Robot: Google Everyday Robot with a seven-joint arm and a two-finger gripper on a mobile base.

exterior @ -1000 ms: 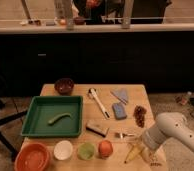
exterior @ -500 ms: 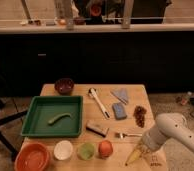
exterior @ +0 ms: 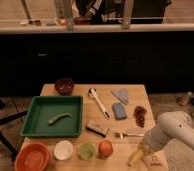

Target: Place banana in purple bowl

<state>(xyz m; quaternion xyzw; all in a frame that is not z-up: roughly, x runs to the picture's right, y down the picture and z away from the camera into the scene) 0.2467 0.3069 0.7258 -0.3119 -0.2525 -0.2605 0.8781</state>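
Note:
The banana (exterior: 134, 157) is small and yellow and lies tilted at the table's front right edge. My gripper (exterior: 143, 148) is at the end of the white arm (exterior: 174, 131), right at the banana's upper end and touching or almost touching it. The purple bowl (exterior: 64, 86) stands at the far left of the table, behind the green tray, far from the gripper. Its inside looks dark.
A green tray (exterior: 34, 120) holds a green pod (exterior: 59, 118). Along the front stand an orange bowl (exterior: 33, 157), a white bowl (exterior: 63, 149), a green bowl (exterior: 86, 150) and an orange fruit (exterior: 106, 148). A white brush (exterior: 97, 102), a blue block (exterior: 119, 110), a fork (exterior: 127, 134) and a dark block (exterior: 97, 128) lie mid-table.
The arm and the banana have barely shifted; the banana sits slightly lower in the view. Nothing else has moved.

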